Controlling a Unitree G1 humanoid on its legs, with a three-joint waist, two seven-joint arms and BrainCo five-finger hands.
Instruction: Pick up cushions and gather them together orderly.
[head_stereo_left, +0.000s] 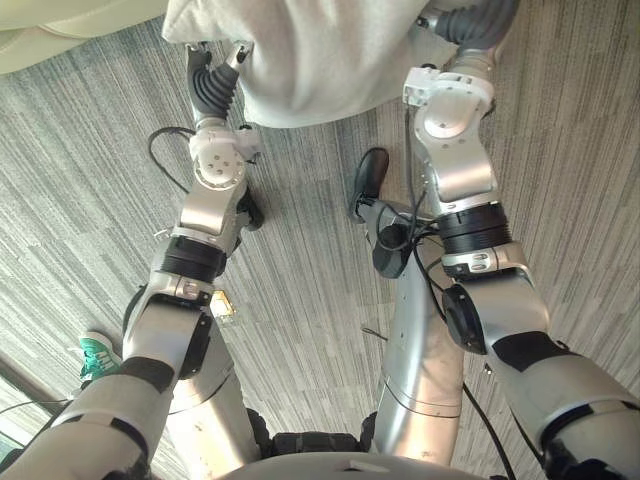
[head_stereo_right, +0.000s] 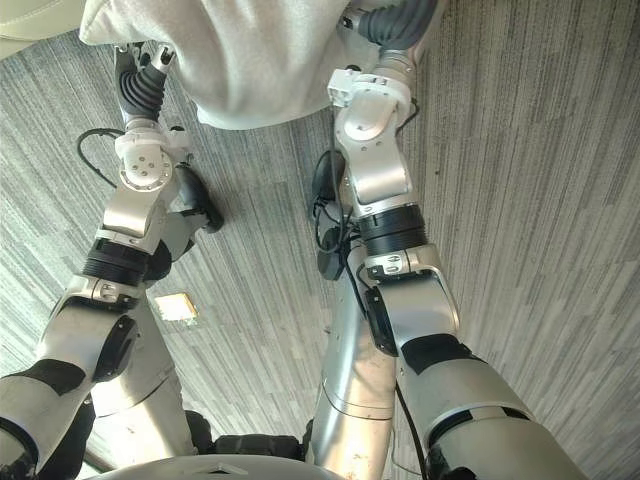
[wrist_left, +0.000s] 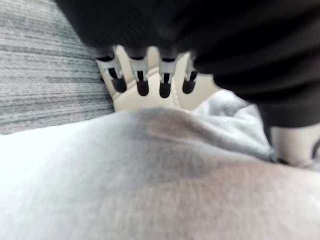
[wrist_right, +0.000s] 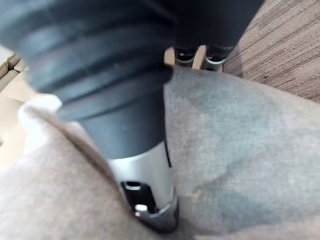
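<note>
A large grey cushion (head_stereo_left: 310, 60) hangs above the carpet, held up between my two hands at the far edge of the eye views. My left hand (head_stereo_left: 213, 72) grips its left side. In the left wrist view its fingers (wrist_left: 142, 82) reach over the cushion's (wrist_left: 150, 180) far edge while the thumb sits on the near face. My right hand (head_stereo_left: 470, 25) holds the cushion's right side. In the right wrist view its thumb (wrist_right: 150, 195) digs into the grey fabric (wrist_right: 240, 150), which folds around it.
A cream sofa (head_stereo_left: 60, 30) lies at the far left, just beyond the cushion, and its cream surface (wrist_left: 150, 102) shows past my left fingers. Grey striped carpet (head_stereo_left: 560, 150) spreads all around. A person's green shoe (head_stereo_left: 97, 352) stands at my near left.
</note>
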